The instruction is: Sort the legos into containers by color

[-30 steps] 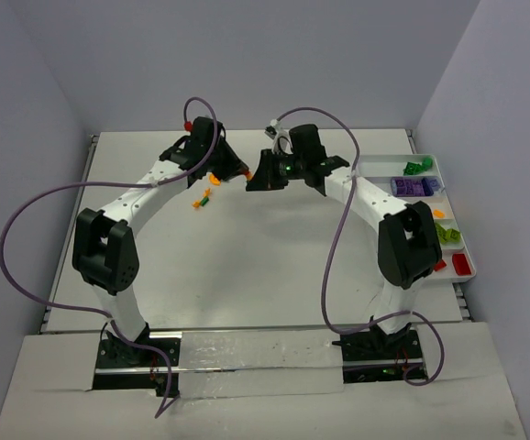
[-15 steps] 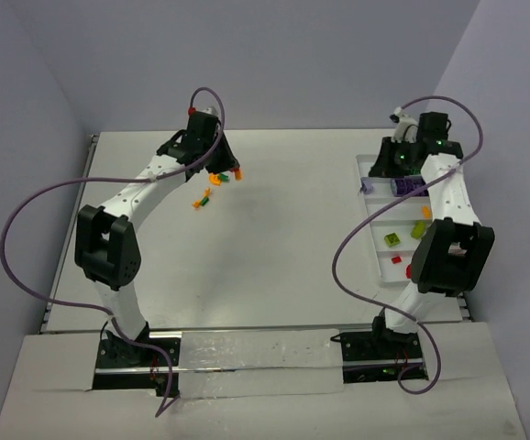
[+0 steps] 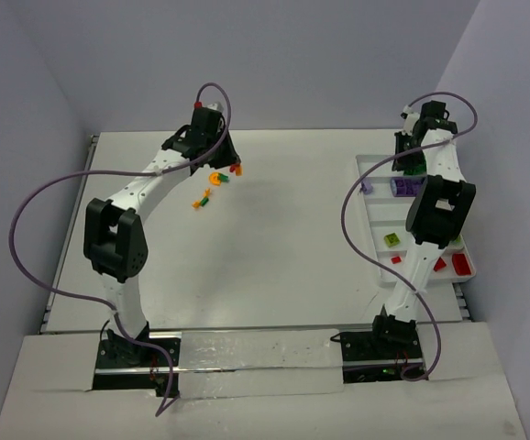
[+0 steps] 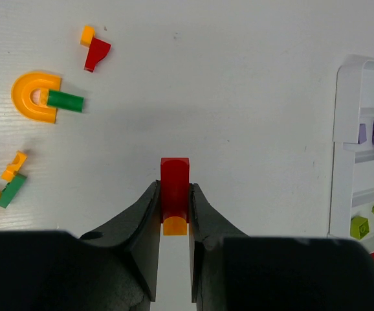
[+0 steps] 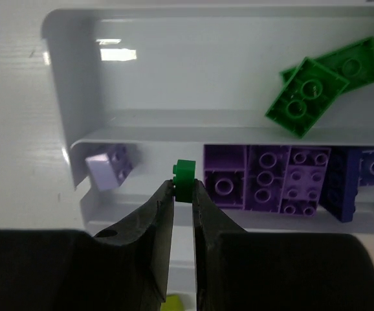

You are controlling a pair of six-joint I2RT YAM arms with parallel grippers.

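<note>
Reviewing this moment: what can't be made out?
Top view: the right arm covers the tray's middle compartments; what is held is too small to tell.
Left wrist: the frame's right edge cuts the tray; the left gripper, shut on a red brick, blocks the table beneath.
Right wrist: the right gripper, holding a green brick, hides compartments below the purple bricks.

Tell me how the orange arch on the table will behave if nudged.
The orange arch lies flat, so it should slide, not roll. Glossy plastic, probably light and skittish. The green bar at its opening would likely move too.
</note>
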